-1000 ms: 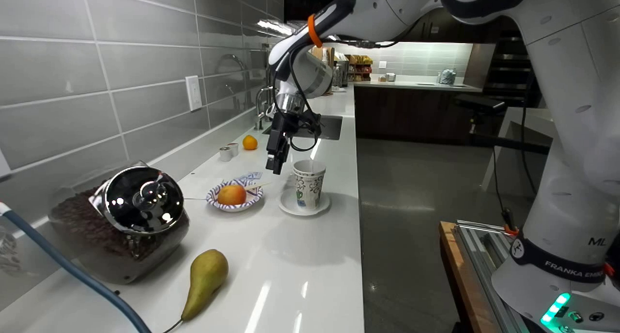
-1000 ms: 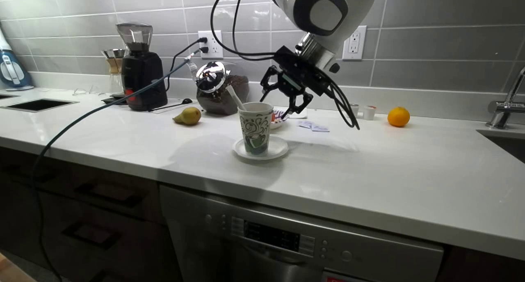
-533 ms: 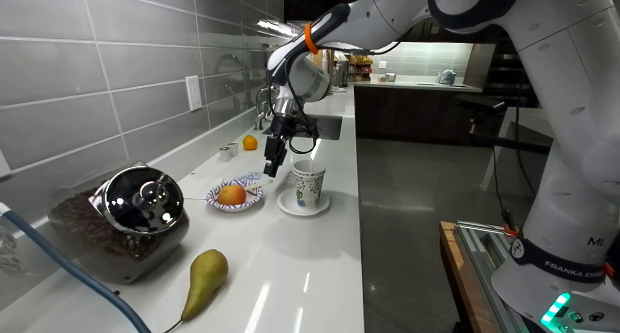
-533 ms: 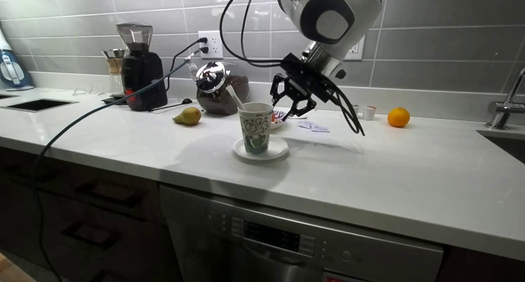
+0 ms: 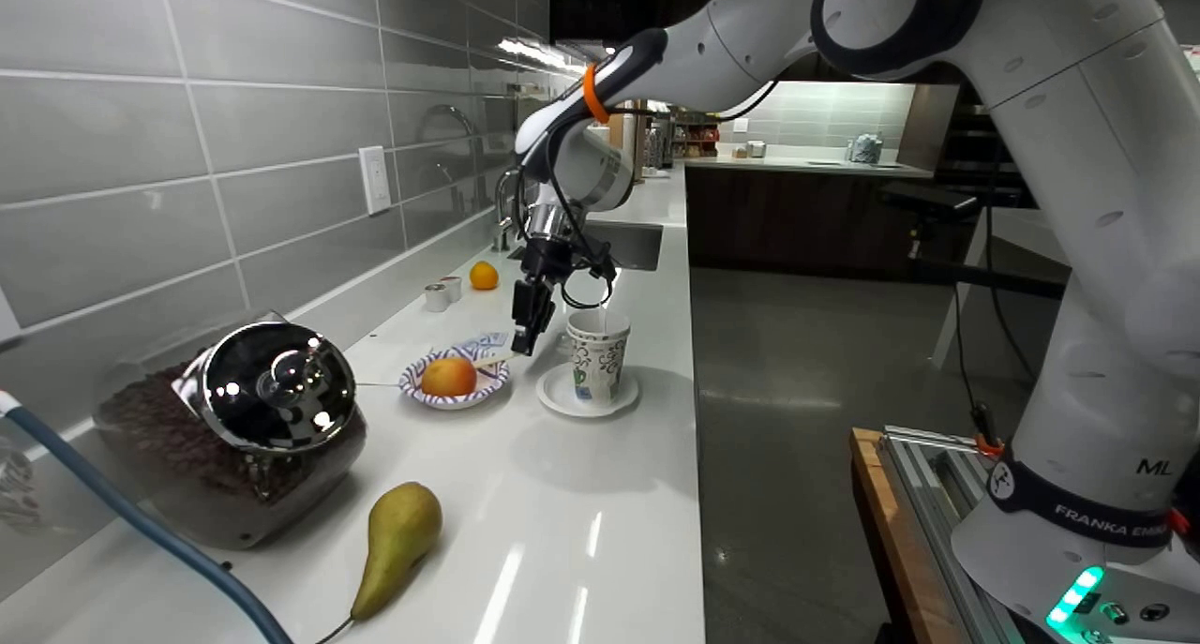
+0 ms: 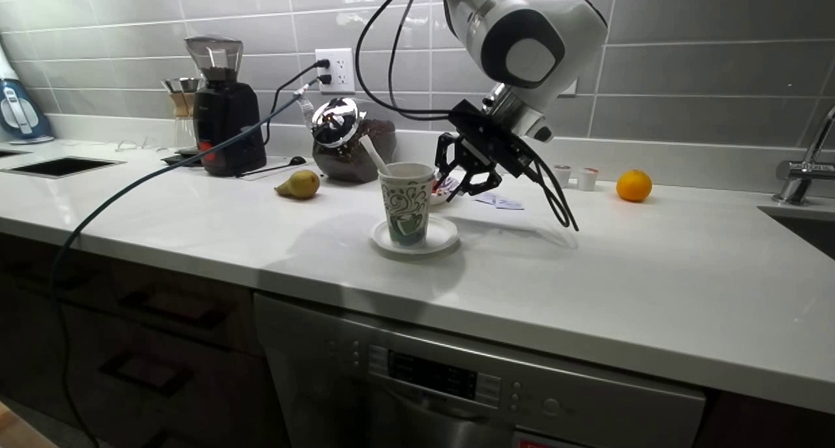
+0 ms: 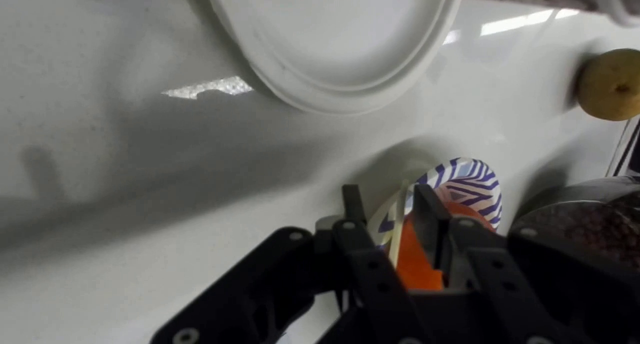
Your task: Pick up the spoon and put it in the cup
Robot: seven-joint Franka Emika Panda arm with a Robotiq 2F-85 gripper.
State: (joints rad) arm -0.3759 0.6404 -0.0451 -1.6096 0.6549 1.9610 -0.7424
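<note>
"Two things crowd the gripper?"

"Yes. The orange-red fruit sits in the patterned bowl, right beside the spoon, whose pale handle juts over the rim. The paper cup stands upright on a white plate, near."

"And the fingers?"

"Parted; the wrist view shows that handle in the gap, contact unclear."

"Further off?"

"A pear and a jar of brown beans. A white handle leans in the cup."

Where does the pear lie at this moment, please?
In an exterior view, the pear lies on the white counter, lower left, right of the jar of brown beans; in the wrist view it is at the right edge, above that jar.
</note>
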